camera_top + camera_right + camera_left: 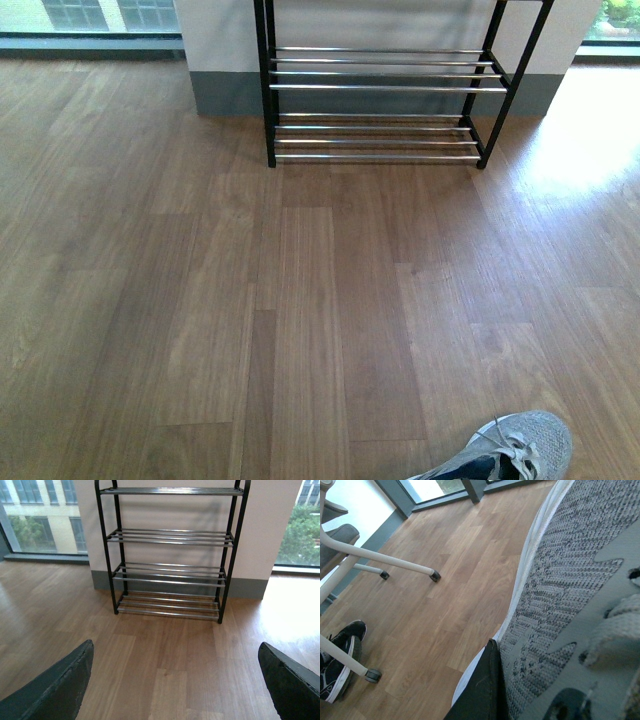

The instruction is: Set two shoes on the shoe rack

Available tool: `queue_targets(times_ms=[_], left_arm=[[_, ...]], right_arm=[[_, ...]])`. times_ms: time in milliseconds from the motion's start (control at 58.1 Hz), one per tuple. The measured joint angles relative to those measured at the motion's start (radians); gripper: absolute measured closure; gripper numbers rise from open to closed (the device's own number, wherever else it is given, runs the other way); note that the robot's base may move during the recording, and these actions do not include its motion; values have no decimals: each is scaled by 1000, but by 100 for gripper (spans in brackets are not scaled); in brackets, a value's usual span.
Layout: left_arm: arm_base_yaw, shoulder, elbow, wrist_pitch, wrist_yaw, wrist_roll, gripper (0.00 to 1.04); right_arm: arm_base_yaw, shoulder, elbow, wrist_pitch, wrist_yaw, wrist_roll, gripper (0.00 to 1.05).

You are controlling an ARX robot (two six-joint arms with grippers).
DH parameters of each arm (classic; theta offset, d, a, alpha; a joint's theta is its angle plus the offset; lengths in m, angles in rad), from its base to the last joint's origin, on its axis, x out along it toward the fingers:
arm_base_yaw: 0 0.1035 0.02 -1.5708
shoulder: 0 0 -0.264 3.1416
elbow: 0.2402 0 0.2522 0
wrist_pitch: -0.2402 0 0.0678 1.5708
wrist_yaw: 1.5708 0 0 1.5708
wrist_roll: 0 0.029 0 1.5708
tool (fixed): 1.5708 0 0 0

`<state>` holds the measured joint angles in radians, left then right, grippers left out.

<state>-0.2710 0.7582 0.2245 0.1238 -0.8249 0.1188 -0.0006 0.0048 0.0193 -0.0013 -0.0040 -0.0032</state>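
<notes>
Sneaker seemingly against left fingers

Grey knit shoe well apart from wall-side rack

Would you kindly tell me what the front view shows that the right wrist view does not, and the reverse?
Only the front view shows a grey sneaker on the floor at the near right. Only the right wrist view shows the two upper shelves of the shoe rack, the right hand with its dark fingers spread open, and the trees outside. Both show the rack's two lower shelves, with no shoes on them, against a pale wall on the wood floor.
</notes>
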Motion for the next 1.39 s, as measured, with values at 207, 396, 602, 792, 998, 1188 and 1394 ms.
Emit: queue_targets(times_ms=[207,396,602,792,998,1188,1394], left_arm=[[0,0,0,0,2,0,103],[0,0,0,0,2,0,103],[0,0,0,0,2,0,103],[-2,-3,0,0,2,0,103],[-2,-3,0,0,3,0,103],[-1,-3,0,0,2,0,103],[-1,-3,0,0,2,0,103]], right_arm=[[0,0,0,0,1,0,9],[0,0,0,0,1,0,9],[0,0,0,0,1,0,9],[0,0,0,0,4,0,9],[-62,473,79,117,-335,-17,9],[-60,1307,301,551,-219,6,9],[-21,1904,454,636,-136,16,9]])
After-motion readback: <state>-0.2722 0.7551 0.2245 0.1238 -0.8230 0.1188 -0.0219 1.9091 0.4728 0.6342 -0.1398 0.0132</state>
